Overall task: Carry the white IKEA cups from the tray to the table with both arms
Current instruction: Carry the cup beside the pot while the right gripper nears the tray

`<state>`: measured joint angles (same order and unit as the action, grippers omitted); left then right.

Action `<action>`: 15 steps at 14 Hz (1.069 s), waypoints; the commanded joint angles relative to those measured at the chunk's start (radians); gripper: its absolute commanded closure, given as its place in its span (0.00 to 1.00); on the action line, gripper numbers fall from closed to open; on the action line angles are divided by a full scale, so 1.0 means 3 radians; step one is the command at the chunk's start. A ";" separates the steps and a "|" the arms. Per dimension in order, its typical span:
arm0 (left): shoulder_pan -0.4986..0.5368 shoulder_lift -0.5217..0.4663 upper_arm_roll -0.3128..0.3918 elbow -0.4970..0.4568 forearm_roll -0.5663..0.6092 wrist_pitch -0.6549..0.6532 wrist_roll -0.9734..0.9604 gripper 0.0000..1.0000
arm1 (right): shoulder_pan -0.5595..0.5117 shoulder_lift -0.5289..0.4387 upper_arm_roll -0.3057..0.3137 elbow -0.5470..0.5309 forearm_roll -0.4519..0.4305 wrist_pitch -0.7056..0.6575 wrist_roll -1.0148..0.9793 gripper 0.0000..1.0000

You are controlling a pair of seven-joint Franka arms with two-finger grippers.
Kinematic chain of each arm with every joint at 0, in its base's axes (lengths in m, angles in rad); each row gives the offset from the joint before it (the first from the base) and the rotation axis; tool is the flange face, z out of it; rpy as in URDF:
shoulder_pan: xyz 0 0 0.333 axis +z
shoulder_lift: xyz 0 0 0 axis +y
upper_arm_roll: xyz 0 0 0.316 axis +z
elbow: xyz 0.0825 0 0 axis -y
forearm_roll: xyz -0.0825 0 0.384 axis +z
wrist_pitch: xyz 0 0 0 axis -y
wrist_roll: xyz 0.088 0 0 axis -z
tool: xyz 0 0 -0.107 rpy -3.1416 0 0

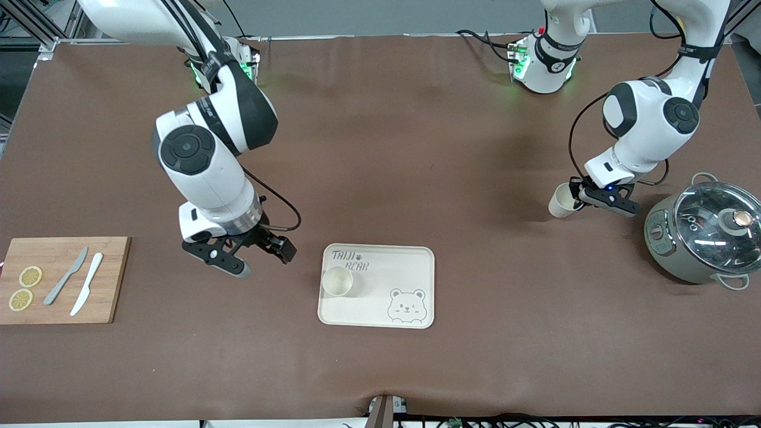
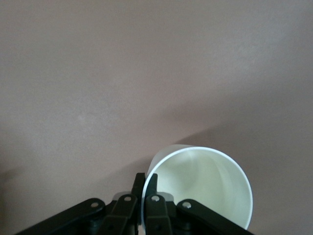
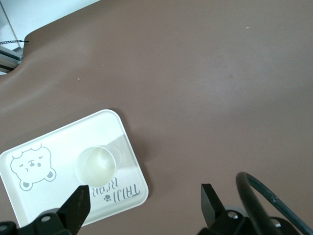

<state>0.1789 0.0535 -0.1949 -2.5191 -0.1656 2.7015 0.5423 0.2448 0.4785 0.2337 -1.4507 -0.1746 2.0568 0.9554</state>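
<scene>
At the right arm's end of the tabletop a wooden cutting board (image 1: 62,279) lies near the edge, carrying two lemon slices (image 1: 25,288), a grey knife (image 1: 65,276) and a white knife (image 1: 87,292). Next comes the right gripper (image 1: 261,261), hanging empty over bare tabletop between the board and the tray, its two fingers (image 3: 78,205) spread wide apart. One white cup (image 1: 337,281) stands upright on the bear-printed tray (image 1: 410,267), in the corner of the tray toward the right arm's end, just under the printed lettering; it sits well below the right gripper and apart from it, touching neither finger. The tray lies around the middle of the tabletop, toward the edge nearest the front camera. Toward the left arm's end, the left gripper (image 1: 579,195) is clamped on the wall of the second white cup (image 1: 561,201), one finger (image 2: 151,196) inside the rim and one outside, the cup tilted in the air over bare tabletop. A grey-green pot (image 1: 701,235) with a glass lid stands by the tabletop's edge at the left arm's end, near that gripper.
</scene>
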 commanded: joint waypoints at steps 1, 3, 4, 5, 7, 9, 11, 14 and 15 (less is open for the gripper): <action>0.0033 -0.0086 -0.0046 -0.0157 -0.0102 0.0163 0.0125 1.00 | 0.0079 0.0179 -0.0037 0.0137 -0.0103 0.0087 0.0174 0.00; 0.0038 -0.0076 -0.0046 -0.0178 -0.0102 0.0173 0.0130 1.00 | 0.0180 0.0312 -0.0058 0.0208 -0.0149 0.0113 0.0271 0.00; 0.0038 -0.0056 -0.0046 -0.0193 -0.0102 0.0199 0.0145 1.00 | 0.0227 0.0373 -0.0058 0.0249 -0.0261 0.0113 0.0399 0.00; 0.0043 -0.0020 -0.0046 -0.0198 -0.0113 0.0244 0.0196 1.00 | 0.0237 0.0434 -0.0053 0.0280 -0.0363 0.0113 0.0562 0.00; 0.0134 0.0072 -0.0051 -0.0193 -0.0290 0.0311 0.0461 1.00 | 0.0278 0.0511 -0.0053 0.0316 -0.0430 0.0113 0.0772 0.00; 0.0140 0.0108 -0.0046 -0.0193 -0.0714 0.0311 0.0874 1.00 | 0.0278 0.0542 -0.0053 0.0316 -0.0430 0.0134 0.0941 0.00; 0.0135 0.0174 -0.0046 -0.0183 -0.1225 0.0311 0.1345 1.00 | 0.0278 0.0588 -0.0053 0.0316 -0.0436 0.0200 0.1013 0.00; 0.0114 0.0312 -0.0046 -0.0147 -0.1748 0.0316 0.1842 1.00 | 0.0299 0.0685 -0.0058 0.0306 -0.0456 0.0272 0.1090 0.00; 0.0109 0.0323 -0.0046 -0.0127 -0.1784 0.0321 0.1884 1.00 | 0.0299 0.0736 -0.0058 0.0311 -0.0466 0.0277 0.1126 0.00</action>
<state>0.2093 0.1329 -0.1949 -2.5701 -0.6509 2.7770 1.0601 0.3211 0.6560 0.2222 -1.3923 -0.2809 2.1346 1.2495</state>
